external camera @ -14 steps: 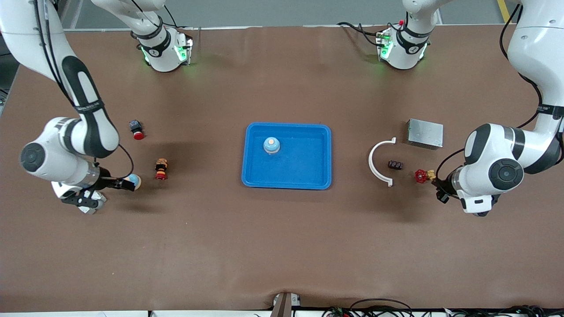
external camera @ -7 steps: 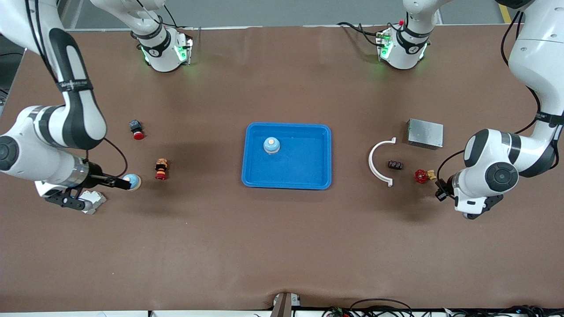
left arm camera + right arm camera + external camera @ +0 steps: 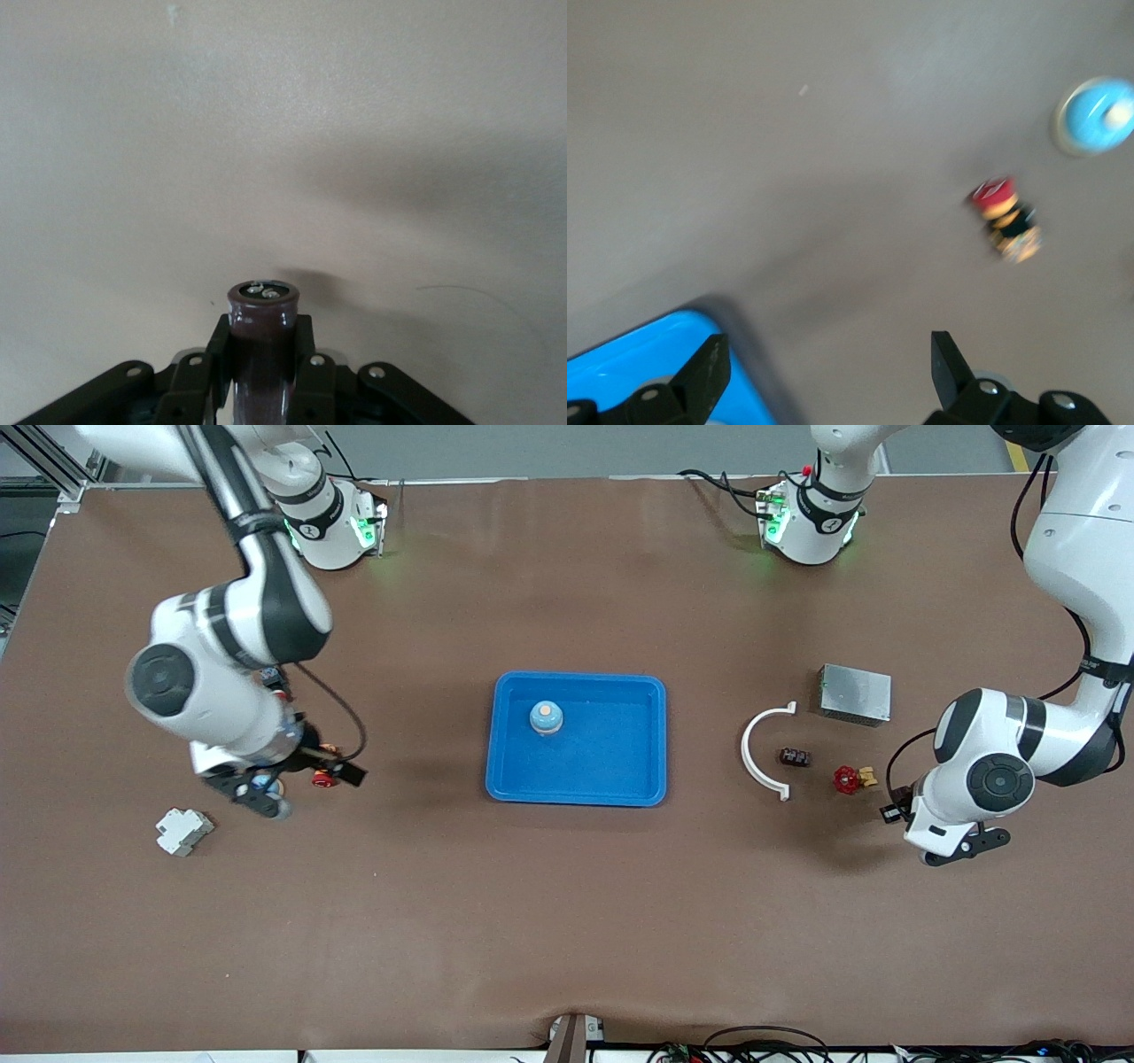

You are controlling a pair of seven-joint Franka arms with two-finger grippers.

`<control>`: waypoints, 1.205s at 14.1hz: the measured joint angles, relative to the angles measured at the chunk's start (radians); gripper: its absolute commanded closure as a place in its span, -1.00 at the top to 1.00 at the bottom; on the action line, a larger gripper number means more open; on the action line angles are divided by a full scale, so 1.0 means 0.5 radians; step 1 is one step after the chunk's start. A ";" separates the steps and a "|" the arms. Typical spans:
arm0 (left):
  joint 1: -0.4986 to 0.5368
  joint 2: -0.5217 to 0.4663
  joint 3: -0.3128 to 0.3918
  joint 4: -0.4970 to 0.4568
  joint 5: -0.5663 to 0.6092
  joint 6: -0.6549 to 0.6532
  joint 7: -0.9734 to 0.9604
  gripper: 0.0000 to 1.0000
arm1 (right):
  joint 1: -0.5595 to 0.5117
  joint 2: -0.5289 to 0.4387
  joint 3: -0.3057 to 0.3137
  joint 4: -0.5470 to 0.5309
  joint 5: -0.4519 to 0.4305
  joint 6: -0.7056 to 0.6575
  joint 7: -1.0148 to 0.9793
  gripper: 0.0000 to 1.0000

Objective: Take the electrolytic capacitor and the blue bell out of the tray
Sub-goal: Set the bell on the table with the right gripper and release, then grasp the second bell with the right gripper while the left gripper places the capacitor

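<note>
My left gripper (image 3: 263, 354) is shut on the capacitor (image 3: 263, 332), a dark maroon cylinder that stands up between the fingers. In the front view the left gripper (image 3: 893, 813) is over bare table beside the red valve. My right gripper (image 3: 344, 773) is open and empty, over the table between the red-capped button and the blue tray (image 3: 620, 779); its fingers also show in the right wrist view (image 3: 828, 372). A blue-domed bell (image 3: 1096, 115) lies on the table, mostly hidden under the right hand in the front view (image 3: 263, 783). A second blue bell (image 3: 547, 716) sits in the tray.
A red-capped button (image 3: 1005, 217) lies by the right gripper. A white breaker (image 3: 183, 831) lies nearer the camera at the right arm's end. At the left arm's end are a white curved piece (image 3: 755, 772), a grey metal box (image 3: 855, 693), a dark block (image 3: 795, 757) and a red valve (image 3: 848, 779).
The right arm has swung from beside the table bell toward the tray, gripper open, uncovering the white breaker. The left gripper has shifted slightly with the capacitor.
</note>
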 measured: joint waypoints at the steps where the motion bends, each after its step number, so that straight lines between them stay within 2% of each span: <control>1: 0.001 0.018 0.003 0.000 0.026 0.001 0.019 -1.00 | 0.077 -0.004 0.000 -0.005 0.000 0.011 0.113 1.00; 5: -0.002 0.068 0.003 0.006 0.060 0.010 0.022 -0.99 | 0.299 -0.001 -0.002 -0.043 0.000 0.143 0.472 1.00; 6: -0.002 0.068 0.003 0.007 0.060 0.010 0.022 -0.81 | 0.350 0.005 -0.002 -0.059 0.000 0.194 0.553 1.00; 7: -0.002 0.068 0.003 0.009 0.060 0.010 0.022 -0.41 | 0.398 0.016 -0.002 -0.078 0.000 0.247 0.618 1.00; 8: -0.002 0.068 0.003 0.011 0.060 0.010 0.022 0.63 | 0.444 0.031 -0.002 -0.101 0.000 0.309 0.674 1.00; 9: -0.002 0.068 0.003 0.012 0.060 0.010 0.021 1.00 | 0.484 0.049 -0.002 -0.124 0.000 0.370 0.724 1.00; 17: -0.001 0.038 -0.028 0.070 0.059 0.009 0.018 1.00 | 0.762 0.281 -0.005 -0.167 -0.002 0.641 1.079 1.00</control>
